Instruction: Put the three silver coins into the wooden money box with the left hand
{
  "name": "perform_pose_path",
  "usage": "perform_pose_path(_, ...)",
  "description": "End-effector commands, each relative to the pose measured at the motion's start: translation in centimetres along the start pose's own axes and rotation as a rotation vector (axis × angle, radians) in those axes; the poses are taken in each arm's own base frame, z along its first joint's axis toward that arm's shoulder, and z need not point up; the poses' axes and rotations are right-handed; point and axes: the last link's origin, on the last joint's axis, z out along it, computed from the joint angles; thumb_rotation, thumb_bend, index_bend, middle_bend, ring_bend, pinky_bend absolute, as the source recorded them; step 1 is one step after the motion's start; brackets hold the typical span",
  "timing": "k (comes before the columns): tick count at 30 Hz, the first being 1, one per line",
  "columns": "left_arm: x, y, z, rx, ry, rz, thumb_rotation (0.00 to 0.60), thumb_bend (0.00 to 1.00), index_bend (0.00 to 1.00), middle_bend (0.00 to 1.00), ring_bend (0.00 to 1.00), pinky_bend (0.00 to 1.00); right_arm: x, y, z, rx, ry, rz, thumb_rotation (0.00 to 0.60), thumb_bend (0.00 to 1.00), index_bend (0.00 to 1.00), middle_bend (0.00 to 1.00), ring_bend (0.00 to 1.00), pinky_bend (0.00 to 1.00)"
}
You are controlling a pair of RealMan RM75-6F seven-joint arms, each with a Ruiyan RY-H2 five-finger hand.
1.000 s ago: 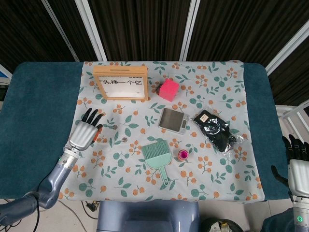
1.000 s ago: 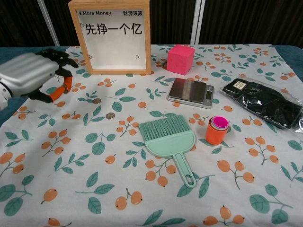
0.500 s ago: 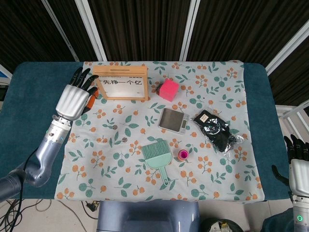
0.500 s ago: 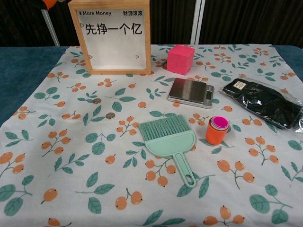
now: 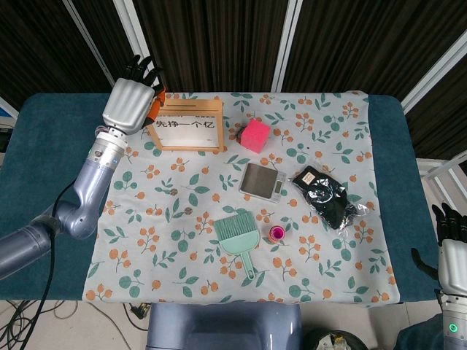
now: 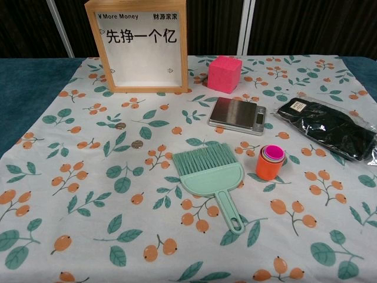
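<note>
Left robot hand [image 5: 131,102]: rising since a second ago, now hovering at upper left over the wooden money box [image 5: 183,125]; grip undeterminable, presumably carrying a coin. Two silver coins [image 6: 121,125] lying mid-left on the bench cloth.

A teal-topped desk [image 5: 58,189] fills the middle of the head view, bare at its left and right edges. A floral cloth [image 5: 314,131] printed with orange berries and green leaves lies directly on it, covering the centre from back to front.
</note>
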Motion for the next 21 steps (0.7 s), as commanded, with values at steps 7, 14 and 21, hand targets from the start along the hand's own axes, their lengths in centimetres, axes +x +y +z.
perform_pose_path(7, -2.4, 0.9, 3.4, 0.027, -0.068, 0.007, 0.600, 0.52, 0.67, 0.19, 0.00, 0.00, 0.0, 0.2, 0.1, -0.027, -0.007, 0.009, 0.600, 0.36, 0.03, 0.02, 0.02, 0.00)
perform_pose_path(14, -3.6, 1.5, 4.9, 0.024, -0.080, 0.020, 0.600, 0.46, 0.67, 0.19, 0.00, 0.00, -0.1, 0.1, 0.0, -0.021, -0.014, -0.001, 0.600, 0.36, 0.03, 0.02, 0.02, 0.00)
perform_pose_path(21, -4.6, 2.2, 5.6, 0.016, -0.094, 0.049, 0.600, 0.46, 0.67, 0.19, 0.00, 0.00, -0.1, 0.2, 0.0, -0.023, -0.012, -0.002, 0.600, 0.36, 0.03, 0.02, 0.02, 0.00)
